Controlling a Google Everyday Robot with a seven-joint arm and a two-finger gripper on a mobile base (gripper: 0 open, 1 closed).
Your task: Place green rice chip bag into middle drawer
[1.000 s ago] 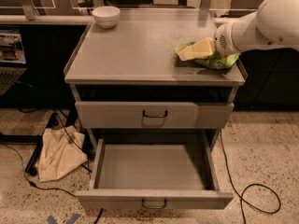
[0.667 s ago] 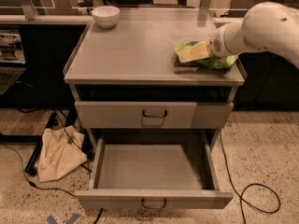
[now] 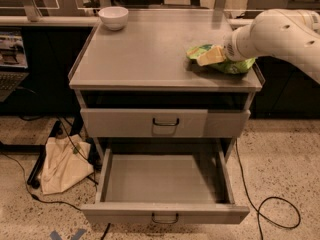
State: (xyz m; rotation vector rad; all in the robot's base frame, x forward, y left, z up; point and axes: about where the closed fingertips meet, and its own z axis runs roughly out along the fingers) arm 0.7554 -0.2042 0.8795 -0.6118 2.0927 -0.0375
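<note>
I see the green rice chip bag (image 3: 235, 65) lying at the counter's (image 3: 150, 54) 3 o'clock edge, my pincer (image 3: 210, 55) on it; whether it grips, I cannot tell. The middle drawer (image 3: 165, 213), at 6 o'clock, is open with no bag inside, so I judge lifting and dropping are left. Counted: one bag, one pincer, two drawers, one white bowl (image 3: 113, 17) at 11 o'clock.

— What colours are you seeing?
— My gripper (image 3: 210, 56) looks pale yellow, over the bright green rice chip bag (image 3: 236, 66) at the desk's (image 3: 150, 54) right edge. My arm (image 3: 280, 31) is white.
— And the rest?
— Grey desk, grey middle drawer (image 3: 125, 214) with a dark handle, white bowl (image 3: 113, 17), speckled beige floor (image 3: 280, 169).
</note>
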